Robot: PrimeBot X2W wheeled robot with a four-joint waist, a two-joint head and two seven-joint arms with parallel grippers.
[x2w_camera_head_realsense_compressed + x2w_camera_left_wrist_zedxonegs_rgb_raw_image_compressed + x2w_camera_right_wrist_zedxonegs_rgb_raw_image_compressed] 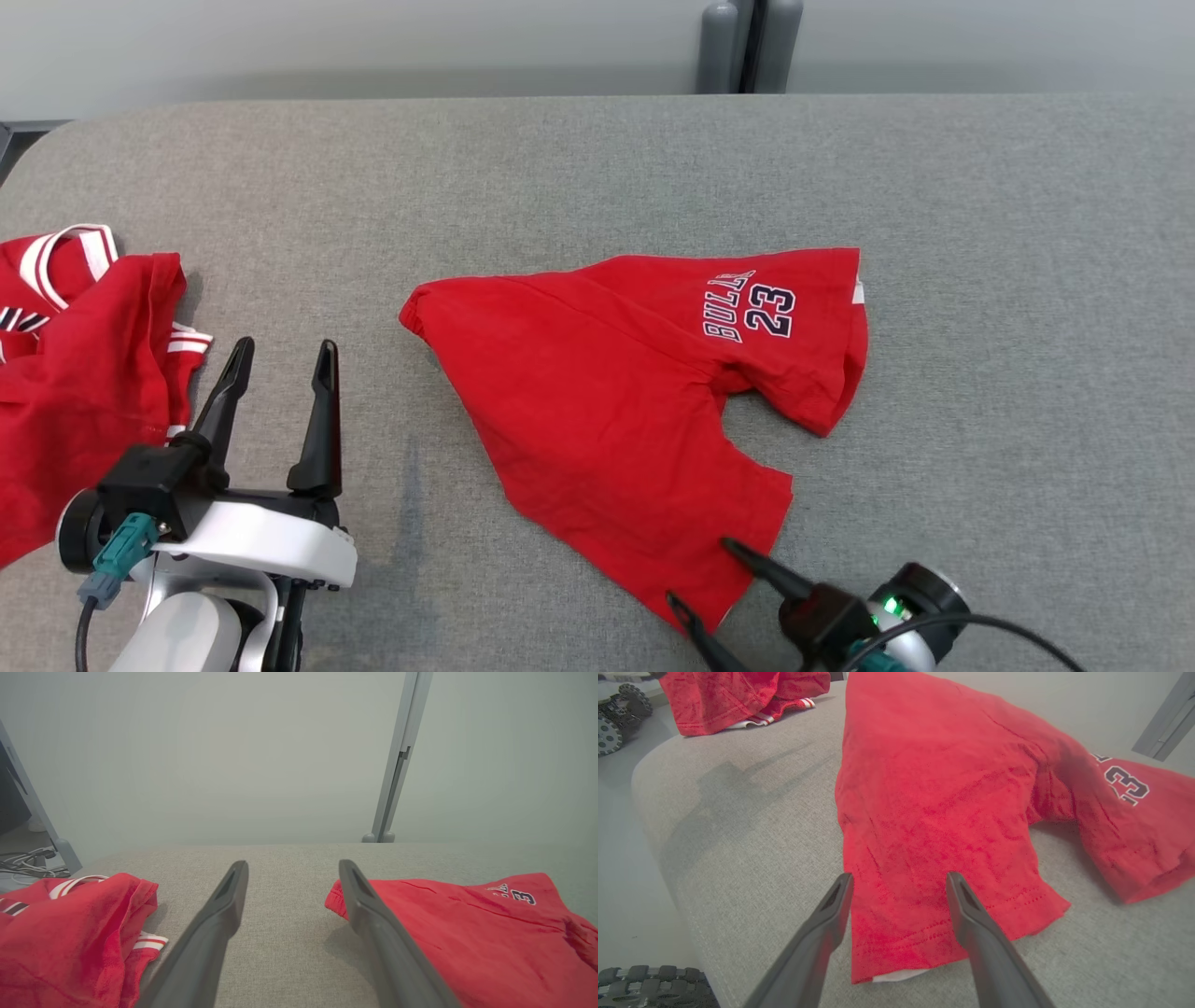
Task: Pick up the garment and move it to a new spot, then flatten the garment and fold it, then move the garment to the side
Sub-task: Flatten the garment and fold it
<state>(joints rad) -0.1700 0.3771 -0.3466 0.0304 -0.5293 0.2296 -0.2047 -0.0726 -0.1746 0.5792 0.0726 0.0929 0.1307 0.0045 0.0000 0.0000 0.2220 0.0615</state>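
The garment (616, 411) is a red T-shirt with a "23" print, lying crumpled and part-folded in the middle of the grey padded table (597, 168). My right gripper (700, 571) is open at the shirt's near hem, one finger over the cloth and one at its edge. In the right wrist view that gripper (899, 876) straddles the hem of the garment (952, 788) with nothing clamped. My left gripper (286, 347) stands open over bare table, left of the shirt. In the left wrist view it (293, 863) is empty, with the garment (467, 924) to its right.
A second red garment with white stripes (84, 373) is heaped at the table's left edge, close to my left gripper. A grey post (747, 47) stands behind the table. The table's near rounded edge and a wheel (644, 989) lie to the left of my right gripper in its wrist view.
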